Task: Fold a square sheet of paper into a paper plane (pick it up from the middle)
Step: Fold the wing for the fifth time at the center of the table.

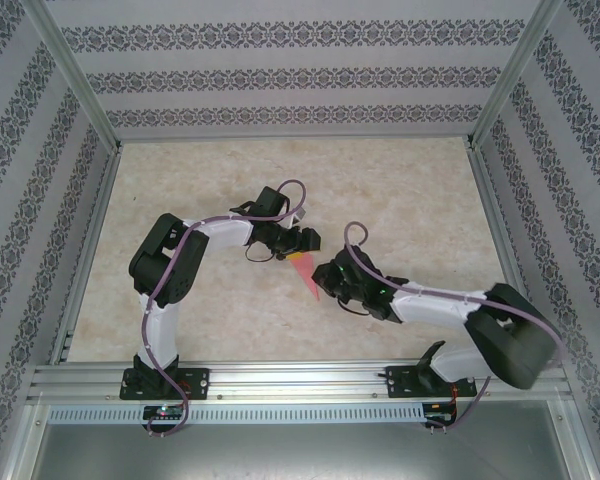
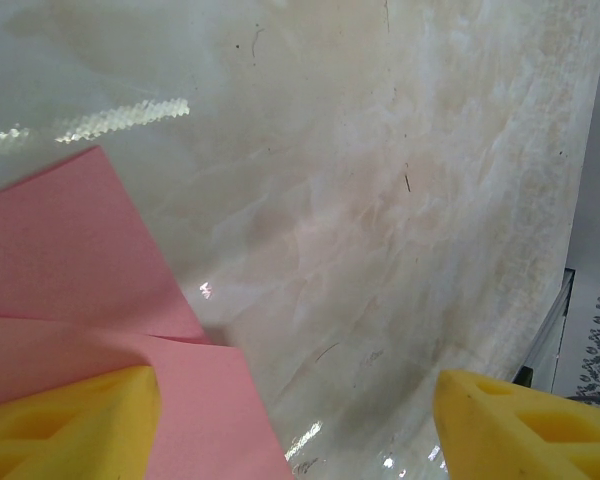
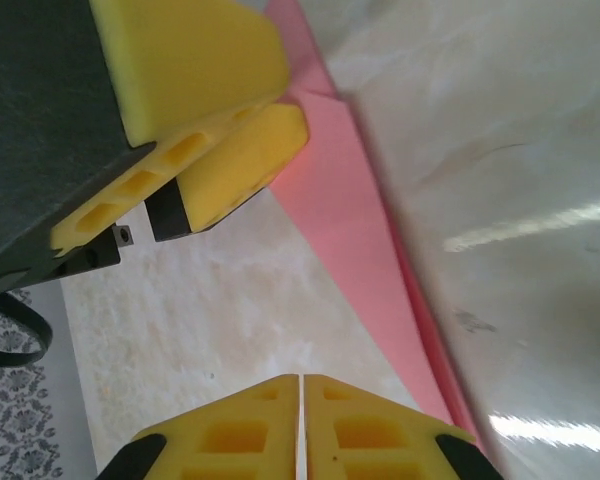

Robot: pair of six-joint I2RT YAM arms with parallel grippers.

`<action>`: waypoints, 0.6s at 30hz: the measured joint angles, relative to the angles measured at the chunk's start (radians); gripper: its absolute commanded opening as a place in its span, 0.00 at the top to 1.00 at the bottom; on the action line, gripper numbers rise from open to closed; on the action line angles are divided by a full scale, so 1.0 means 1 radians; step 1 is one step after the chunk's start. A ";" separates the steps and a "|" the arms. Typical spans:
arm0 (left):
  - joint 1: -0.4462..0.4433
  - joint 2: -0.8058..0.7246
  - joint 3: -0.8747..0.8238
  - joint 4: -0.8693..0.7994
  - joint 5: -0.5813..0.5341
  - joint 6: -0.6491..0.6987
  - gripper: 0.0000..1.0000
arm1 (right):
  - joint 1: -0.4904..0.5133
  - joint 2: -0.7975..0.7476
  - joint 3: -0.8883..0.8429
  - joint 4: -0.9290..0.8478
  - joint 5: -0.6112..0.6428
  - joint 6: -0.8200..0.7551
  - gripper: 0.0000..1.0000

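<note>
1. Lying flat mid-table on the marbled table point(image 1: 420, 200), the folded pink sheet point(image 1: 304, 274) sits btwn the two grippers in the top view.
2. The sheet's long axis runs on a diagonal. Its broad end points far-left, right by the L gripper point(image 1: 302, 243). Its narrow tip points near-right, just beside the R gripper point(image 1: 323, 275).
3. L wrist view: the sheet point(image 2: 70, 260) shows two overlapping layers w/ a crease line where they meet.
4. The L gripper point(image 2: 298, 400) has its yellow fingers point(image 2: 70, 420) wide apart w/ nothing clamped. One finger is over the sheet's edge, the other over bare table well off the sheet. Whether the first finger presses the paper can't be told.
5. R wrist view: the sheet point(image 3: 350, 210) reads as a slim strip tapering toward the camera, w/ a second layer's edge along one long side.
6. The R gripper point(image 3: 300, 425) has its fingers pressed together, only a hairline seam showing and nothing btwn them. It sits just beside the sheet's long edge; contact can't be told.
7. Same view: a yellow L finger point(image 3: 195, 70) overlaps the sheet's far end.
</note>
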State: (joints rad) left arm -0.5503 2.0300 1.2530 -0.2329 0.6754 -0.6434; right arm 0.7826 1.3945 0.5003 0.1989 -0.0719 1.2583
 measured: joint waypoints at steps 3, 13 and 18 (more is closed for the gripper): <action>0.000 0.000 0.000 0.000 0.000 0.000 0.26 | 0.000 0.100 0.030 0.048 -0.021 0.004 0.92; 0.000 0.001 0.001 0.000 0.002 0.000 0.26 | 0.018 0.220 -0.096 0.320 -0.026 0.102 0.93; -0.002 0.005 0.005 -0.001 0.019 0.000 0.26 | 0.069 0.169 -0.134 0.300 -0.002 0.112 0.91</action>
State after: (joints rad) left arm -0.5522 2.0350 1.2575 -0.2337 0.6945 -0.6434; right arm 0.8516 1.5631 0.3664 0.4988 -0.0742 1.3701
